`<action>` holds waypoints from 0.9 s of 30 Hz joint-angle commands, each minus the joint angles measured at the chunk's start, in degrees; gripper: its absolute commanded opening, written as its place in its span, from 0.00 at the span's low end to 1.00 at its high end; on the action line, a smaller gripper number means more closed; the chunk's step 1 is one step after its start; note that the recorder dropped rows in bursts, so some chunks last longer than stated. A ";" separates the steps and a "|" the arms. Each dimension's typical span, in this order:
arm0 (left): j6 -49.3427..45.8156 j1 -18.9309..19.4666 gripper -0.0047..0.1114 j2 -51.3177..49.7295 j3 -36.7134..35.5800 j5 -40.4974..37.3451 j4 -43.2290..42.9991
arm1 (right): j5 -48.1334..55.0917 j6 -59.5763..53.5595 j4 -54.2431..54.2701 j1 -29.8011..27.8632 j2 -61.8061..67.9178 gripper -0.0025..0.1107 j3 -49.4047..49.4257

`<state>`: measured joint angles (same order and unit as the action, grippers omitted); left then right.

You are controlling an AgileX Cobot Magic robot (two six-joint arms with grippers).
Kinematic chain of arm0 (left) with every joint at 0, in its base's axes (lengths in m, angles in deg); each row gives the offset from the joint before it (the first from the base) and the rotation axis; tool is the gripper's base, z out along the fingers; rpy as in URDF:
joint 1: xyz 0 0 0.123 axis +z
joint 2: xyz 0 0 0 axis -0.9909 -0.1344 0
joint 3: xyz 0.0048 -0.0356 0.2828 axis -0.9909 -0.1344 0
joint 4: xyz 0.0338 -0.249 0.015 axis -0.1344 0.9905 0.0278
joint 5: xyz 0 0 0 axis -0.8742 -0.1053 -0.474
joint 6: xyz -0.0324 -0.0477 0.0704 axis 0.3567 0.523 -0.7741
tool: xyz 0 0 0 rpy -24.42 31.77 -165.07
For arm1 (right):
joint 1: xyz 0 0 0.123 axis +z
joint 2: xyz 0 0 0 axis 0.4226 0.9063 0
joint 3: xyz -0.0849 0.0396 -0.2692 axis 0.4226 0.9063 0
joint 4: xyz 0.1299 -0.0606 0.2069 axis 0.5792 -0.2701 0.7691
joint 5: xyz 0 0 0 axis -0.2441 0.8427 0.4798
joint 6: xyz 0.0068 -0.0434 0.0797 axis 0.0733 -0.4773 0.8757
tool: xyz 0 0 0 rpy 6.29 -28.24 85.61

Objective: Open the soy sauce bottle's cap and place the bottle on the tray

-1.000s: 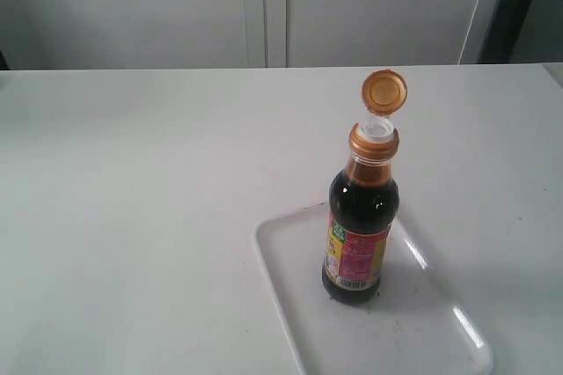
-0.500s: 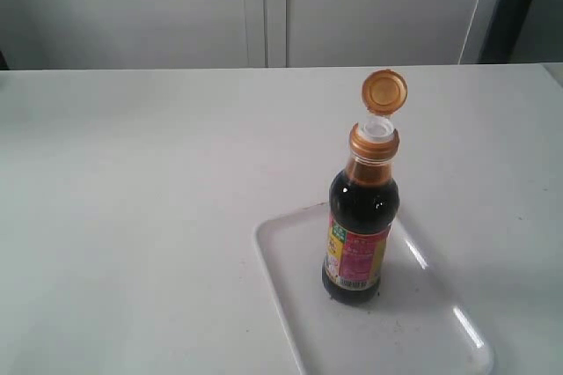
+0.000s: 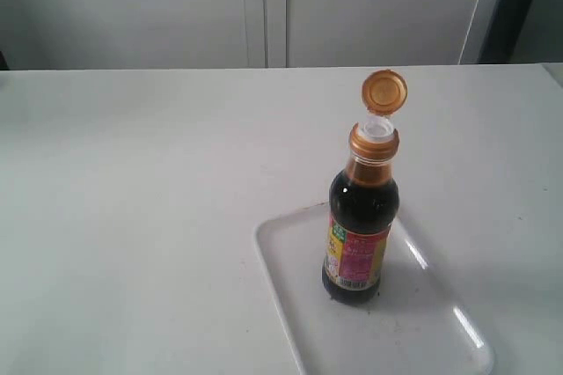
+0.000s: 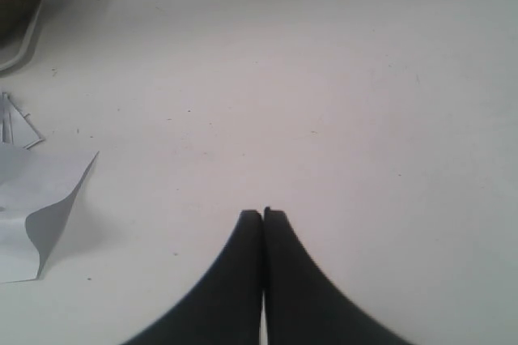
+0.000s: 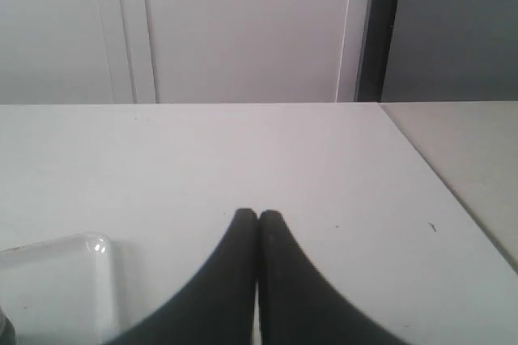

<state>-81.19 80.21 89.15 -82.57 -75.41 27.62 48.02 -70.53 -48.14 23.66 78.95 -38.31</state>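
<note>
Exterior view shows the soy sauce bottle [image 3: 361,216] upright on the tray [image 3: 440,331], cap [image 3: 384,91] flipped open, so both end effectors [image 4: 263,214] [image 5: 257,215], fingers together, should simply keep clear of it.

Glossy plastic tray [image 3: 440,322] (matt table [image 3: 132,216])

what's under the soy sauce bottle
The soy sauce bottle stands upright on the white tray, which lies on the table. The patch of tray right beneath its base is covered, so nothing there can be seen.
</note>
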 commanded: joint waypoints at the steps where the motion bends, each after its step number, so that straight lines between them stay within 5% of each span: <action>1: -0.20 0.22 0.04 0.29 -0.29 0.12 0.68 | -4.00 0.19 -1.13 -0.29 -0.36 0.02 4.37; 27: -0.20 0.22 0.04 0.29 -0.29 0.12 0.68 | 3.79 0.19 -1.82 0.28 -0.36 0.02 4.99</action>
<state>-81.19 80.21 89.15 -82.57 -75.41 27.62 51.91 -70.53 -49.58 23.66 78.95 -33.45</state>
